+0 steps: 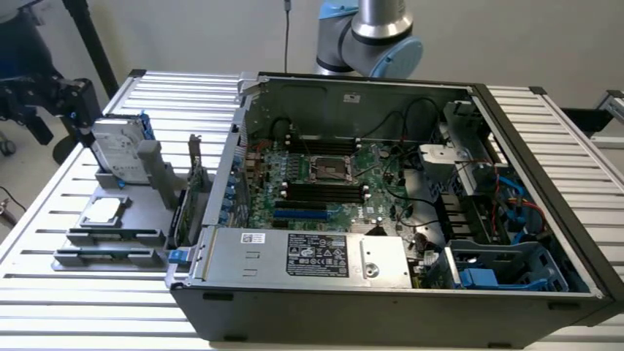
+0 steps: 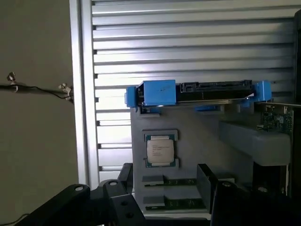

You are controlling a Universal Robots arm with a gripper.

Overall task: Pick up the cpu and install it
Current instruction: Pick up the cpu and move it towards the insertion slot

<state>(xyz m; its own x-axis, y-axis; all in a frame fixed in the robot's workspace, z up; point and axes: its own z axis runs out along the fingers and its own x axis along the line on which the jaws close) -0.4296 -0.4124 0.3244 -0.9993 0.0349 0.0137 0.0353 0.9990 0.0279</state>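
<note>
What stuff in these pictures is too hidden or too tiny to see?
- Print on the cpu: too small to read, both views.
- Hard drive, wrist view: edge-on, so its label is hidden.
- Socket pins, exterior view: too small.
- Case floor under the power supply: covered by it.

Pincer [image 2: 162,186] cut off by pic edge (arm [image 1: 375,33] too); cpu [image 2: 160,150] print too small to read.
</note>
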